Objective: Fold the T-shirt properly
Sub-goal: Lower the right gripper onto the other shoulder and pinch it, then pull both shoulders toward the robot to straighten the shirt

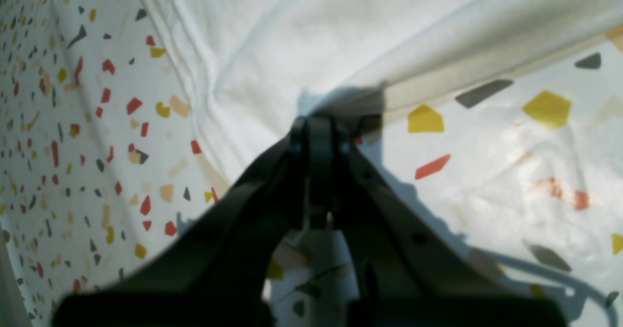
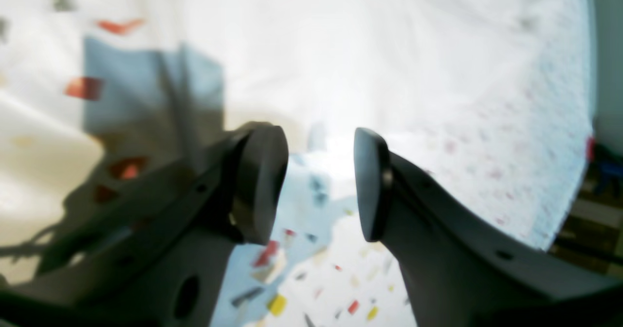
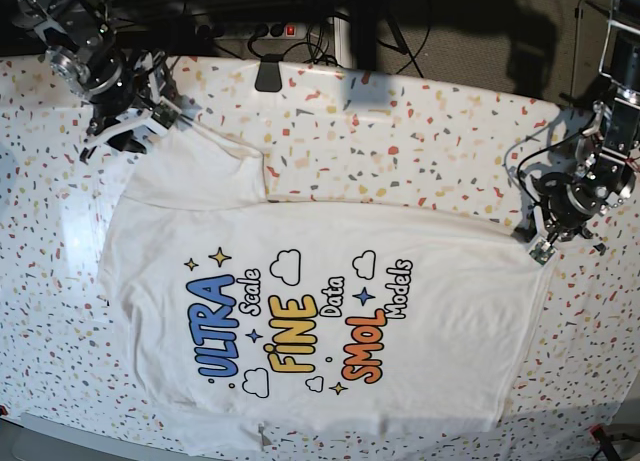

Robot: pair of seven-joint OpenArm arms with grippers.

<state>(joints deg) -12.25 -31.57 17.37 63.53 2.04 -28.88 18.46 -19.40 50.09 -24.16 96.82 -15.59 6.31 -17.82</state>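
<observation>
Base view: left claw (image 3: 540,247) pinches the T-shirt (image 3: 330,321) hem, right claw (image 3: 172,114) gapes empty.

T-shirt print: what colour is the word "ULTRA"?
Blue, on the large white short-sleeved T-shirt; the base view shows it best.

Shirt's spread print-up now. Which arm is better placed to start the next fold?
Left, probably. The left gripper is shut on the T-shirt at its corner, on the base view's right, so it could carry that edge over. The right gripper is open and holds nothing, above the sleeve.
</observation>
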